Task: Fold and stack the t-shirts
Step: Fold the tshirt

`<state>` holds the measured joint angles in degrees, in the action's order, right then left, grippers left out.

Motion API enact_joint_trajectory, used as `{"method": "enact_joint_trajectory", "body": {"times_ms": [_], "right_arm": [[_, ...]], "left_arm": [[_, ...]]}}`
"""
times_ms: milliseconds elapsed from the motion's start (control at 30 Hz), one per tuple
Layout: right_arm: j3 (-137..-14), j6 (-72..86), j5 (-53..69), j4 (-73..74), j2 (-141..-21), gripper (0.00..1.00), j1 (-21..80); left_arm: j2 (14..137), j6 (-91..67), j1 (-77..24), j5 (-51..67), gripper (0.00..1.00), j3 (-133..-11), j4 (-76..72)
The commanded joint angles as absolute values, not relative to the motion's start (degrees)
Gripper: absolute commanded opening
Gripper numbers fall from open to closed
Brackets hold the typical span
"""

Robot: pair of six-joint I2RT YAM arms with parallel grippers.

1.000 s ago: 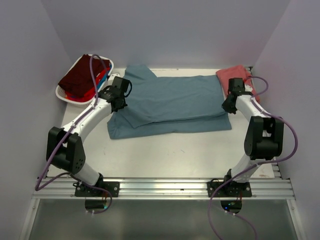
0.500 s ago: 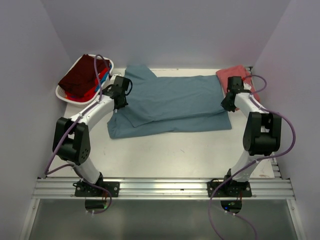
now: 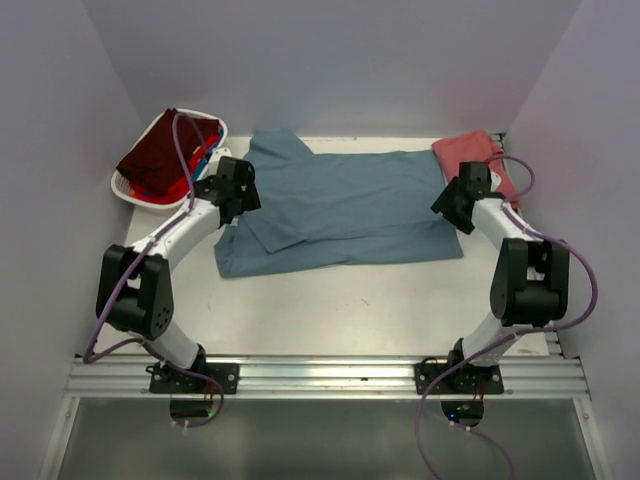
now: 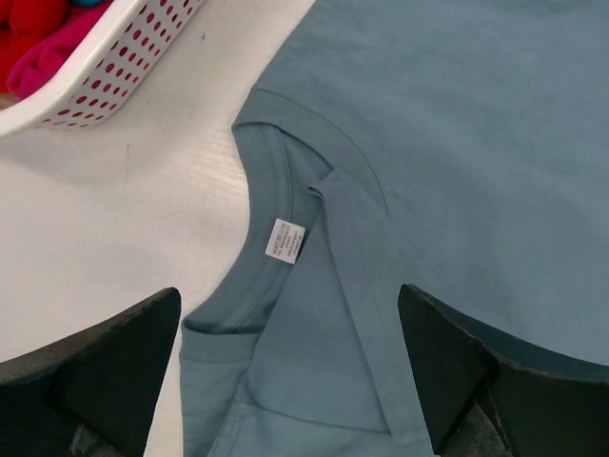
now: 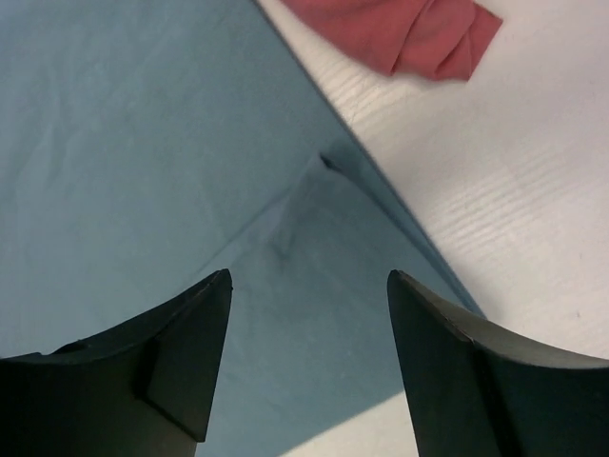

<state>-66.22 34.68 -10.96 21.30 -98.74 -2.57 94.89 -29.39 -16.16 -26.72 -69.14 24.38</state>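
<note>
Table [image 3: 350, 300]: carries all.
Teal shirt [image 3: 350, 205]: mid-table toward far edge, flat, folded lengthwise; cross-folds prob. still due.
Basket [image 3: 122, 187]: far-left corner, maroon shirt [image 3: 165, 150] on top, more beneath, unfolded.
Salmon shirt [image 3: 468, 150]: far-right corner, folded, likely stack start.
L gripper [image 4: 288, 305]: jaws wide, nothing held, over teal collar.
R gripper [image 5: 309, 276]: jaws apart, nothing held, over teal hem corner.

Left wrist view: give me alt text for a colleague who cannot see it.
A slate-blue t-shirt lies on the white table, its collar and white neck label framed between the dark fingers of the open left hand. A white perforated basket holding red and pink cloth sits in the upper left corner.
</note>
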Motion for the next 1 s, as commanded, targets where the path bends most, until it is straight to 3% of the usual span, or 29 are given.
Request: {"method": "enact_joint_trajectory", "body": {"times_ms": [0,33,100,133,167,233,267,333,367,467,733,967], "right_arm": [[-61.4,31.7,-5.6,14.9,-87.5,0.71,-1.1],[-59.3,30.9,-4.9,14.9,-86.4,0.68,-0.4],[-57.2,30.4,-2.9,15.0,-85.0,0.36,1.8],[-56.0,29.6,-2.6,16.1,-85.0,0.15,2.1],[-55.6,29.5,-3.1,16.9,-85.1,0.00,2.4],[-54.4,29.6,-3.6,17.9,-85.8,0.00,2.3],[-54.2,29.7,-3.4,18.0,-86.2,0.00,2.3],[-54.3,30.1,-2.7,18.6,-87.8,0.00,2.3],[-54.4,30.1,-2.6,18.7,-88.5,0.00,2.3],[-54.6,30.1,-2.1,18.7,-90.0,0.00,2.4],[-58.1,29.4,-7.5,24.6,-97.0,0.00,2.4],[-60.6,30.7,-15.4,35.8,-104.3,0.00,2.5]], "left_arm": [[86.6,-30.7,-16.7,-22.8,1.00,-64.3,16.8],[85.0,-30.9,-17.7,-21.5,1.00,-61.6,16.7],[83.9,-31.4,-18.6,-17.5,1.00,-57.2,14.8],[83.3,-31.5,-19.2,-15.9,0.99,-55.8,13.9],[83.0,-31.8,-19.2,-14.3,0.93,-54.3,11.4],[82.4,-32.1,-19.2,-9.5,0.81,-49.5,8.4],[82.4,-32.3,-19.2,-8.1,0.62,-48.0,5.0],[83.8,-33.1,-19.2,-5.4,0.39,-45.1,3.0],[84.5,-33.3,-19.2,-5.0,0.18,-44.6,1.3],[87.3,-33.3,-19.1,-4.8,0.00,-42.9,-2.0],[91.3,-33.0,-19.0,-4.1,0.00,-41.8,-1.9],[91.8,-34.4,-19.0,-8.1,0.00,-42.9,16.1]]}}
